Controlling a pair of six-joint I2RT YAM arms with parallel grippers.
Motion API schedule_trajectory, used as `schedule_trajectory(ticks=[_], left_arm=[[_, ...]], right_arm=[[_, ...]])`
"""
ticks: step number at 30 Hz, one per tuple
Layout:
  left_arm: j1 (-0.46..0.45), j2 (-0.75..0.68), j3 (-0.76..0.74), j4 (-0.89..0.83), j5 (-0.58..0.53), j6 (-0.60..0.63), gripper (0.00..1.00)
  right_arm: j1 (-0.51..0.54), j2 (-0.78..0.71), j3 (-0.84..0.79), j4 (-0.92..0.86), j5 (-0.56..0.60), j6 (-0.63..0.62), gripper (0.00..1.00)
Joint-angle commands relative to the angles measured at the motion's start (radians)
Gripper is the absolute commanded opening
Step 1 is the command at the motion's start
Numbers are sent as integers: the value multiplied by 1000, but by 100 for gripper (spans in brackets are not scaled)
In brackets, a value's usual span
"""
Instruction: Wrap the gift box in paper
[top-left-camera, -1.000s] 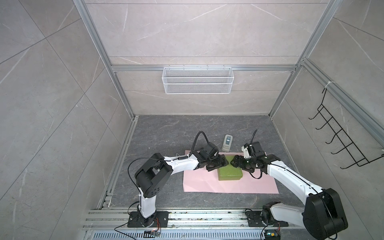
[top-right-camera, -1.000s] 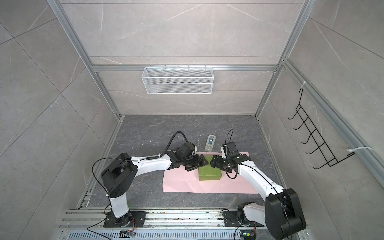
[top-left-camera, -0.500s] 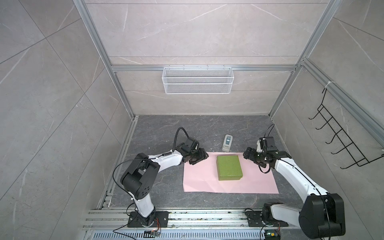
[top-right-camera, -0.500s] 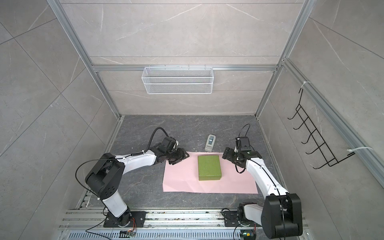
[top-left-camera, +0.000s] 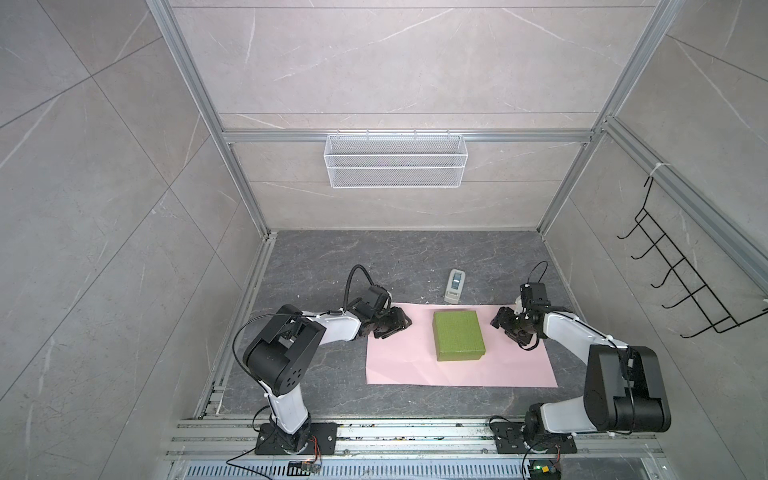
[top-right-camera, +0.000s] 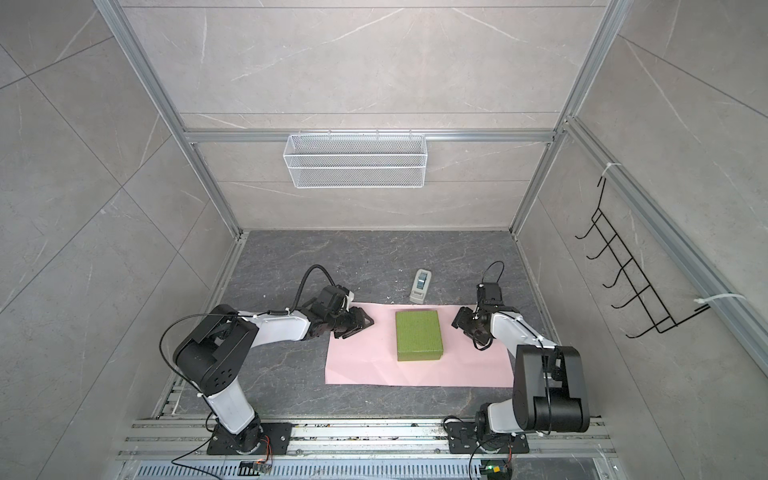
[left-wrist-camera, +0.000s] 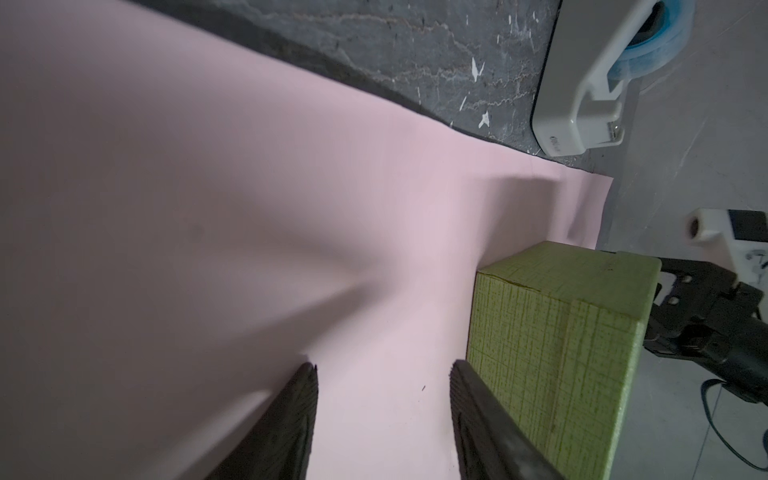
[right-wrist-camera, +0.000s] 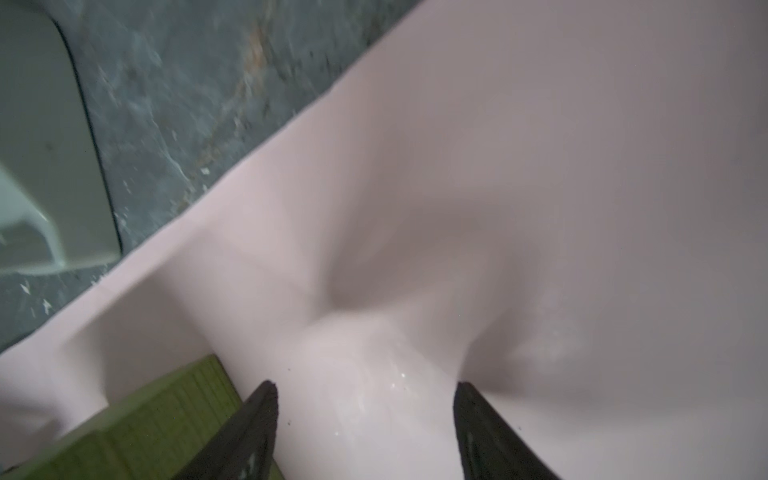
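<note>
The olive-green gift box (top-left-camera: 457, 334) (top-right-camera: 417, 336) lies flat on the pale pink paper (top-left-camera: 415, 365) (top-right-camera: 374, 365), nearer its far edge. My left gripper (top-left-camera: 401, 326) (top-right-camera: 361, 322) hovers low over the paper's far left corner, jaws apart. In the left wrist view the gripper (left-wrist-camera: 382, 368) frames bare paper (left-wrist-camera: 249, 208), with the box (left-wrist-camera: 552, 332) just beside one finger. My right gripper (top-left-camera: 498, 324) (top-right-camera: 459, 322) is over the paper right of the box. The right wrist view shows the gripper (right-wrist-camera: 365, 388) open over bare paper (right-wrist-camera: 498, 166), the box (right-wrist-camera: 145, 424) beside it.
A small grey-white tape dispenser (top-left-camera: 454, 285) (top-right-camera: 420, 285) (left-wrist-camera: 590, 83) lies on the dark floor just beyond the paper's far edge. A white wire basket (top-left-camera: 395, 166) hangs on the back wall. A black hook rack (top-left-camera: 681, 282) hangs on the right wall.
Both grippers left the box's sides and swung outward to the paper's far corners. The box stayed on the paper.
</note>
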Motion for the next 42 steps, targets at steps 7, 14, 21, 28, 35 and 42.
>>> schedule_trajectory(ticks=[7,14,21,28,35,42], left_arm=[[134,-69,-202,-137,-57,70,55],[274,-173,-277,-195,-68,128,54],[328,-266,-315,-247,-84,144,56],[321,-414,-278,-250,-35,96,70],[222,-577,-226,-268,-5,42,80],[22,-483,-160,-204,51,-34,87]], right_arm=[[79,-65,-130,23,-113,89,54],[257,-90,-118,55,-77,205,52],[370,20,-53,124,-69,217,52],[374,110,68,47,-57,62,52],[346,27,135,-77,-40,-54,58],[300,43,114,-51,-97,-91,61]])
